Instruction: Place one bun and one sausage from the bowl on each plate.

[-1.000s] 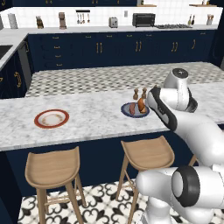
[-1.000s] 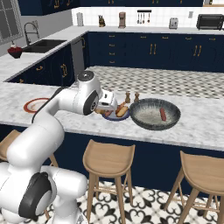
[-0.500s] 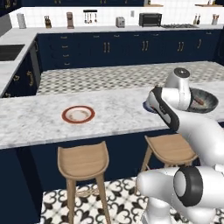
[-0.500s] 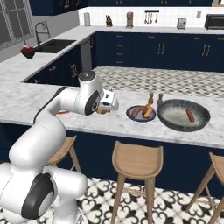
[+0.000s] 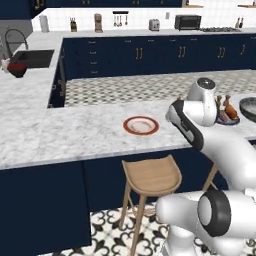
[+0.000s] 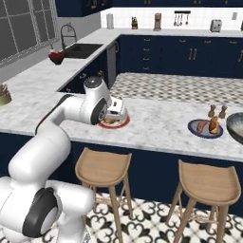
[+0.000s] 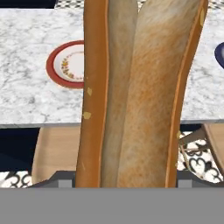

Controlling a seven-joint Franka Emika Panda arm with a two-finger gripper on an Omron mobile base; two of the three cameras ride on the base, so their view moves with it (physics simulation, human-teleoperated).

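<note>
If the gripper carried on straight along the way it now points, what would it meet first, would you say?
Probably the white marbled counter near its front edge, beside the orange-red-rimmed plate. The orange-brown bun held in the gripper would touch first. Depth is hard to judge, so it might reach the plate instead.

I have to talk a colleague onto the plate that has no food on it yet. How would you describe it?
Start at the white marble counter with wooden stools tucked under it. The plate lies flat near its front edge, above a stool. It has an orange-red rim and a cream centre, while the blue-rimmed plate further right already carries food.
</note>
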